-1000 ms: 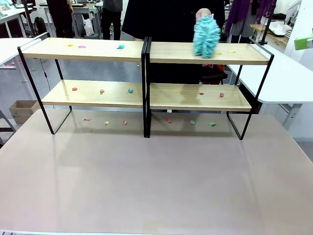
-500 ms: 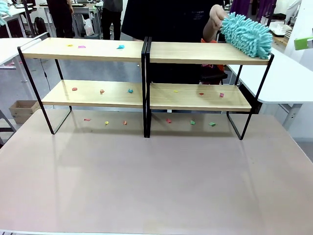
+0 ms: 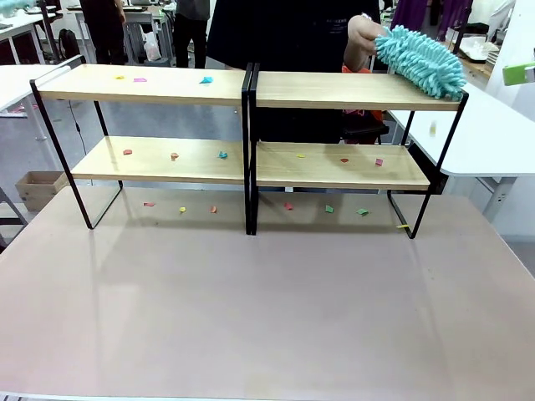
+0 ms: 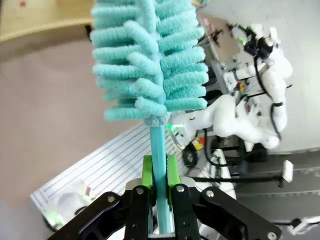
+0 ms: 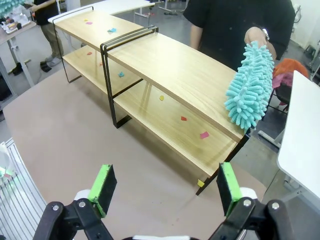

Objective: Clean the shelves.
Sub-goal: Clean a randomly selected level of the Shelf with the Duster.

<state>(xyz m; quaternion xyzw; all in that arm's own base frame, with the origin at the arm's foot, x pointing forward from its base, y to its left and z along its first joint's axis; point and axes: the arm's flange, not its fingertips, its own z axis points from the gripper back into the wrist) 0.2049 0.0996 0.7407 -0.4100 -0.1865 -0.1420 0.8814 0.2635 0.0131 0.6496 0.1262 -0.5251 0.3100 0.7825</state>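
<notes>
The shelves [image 3: 167,85], pale wood boards in thin black frames, span the far side of the beige table [image 3: 267,317]. A person's hand [image 3: 359,38] holds a shaggy teal duster [image 3: 422,60] at the top right board's end. The left gripper [image 4: 159,168] clamps the slim handle of a second duster [image 4: 150,60]. The right gripper [image 5: 165,187] gapes wide. The coloured scraps [image 3: 221,154] are too small to identify.

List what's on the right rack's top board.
The person's teal duster is over its right end, held by a hand. The rest of the board shows bare wood, no scraps. Whatever is under the duster is covered.
</notes>
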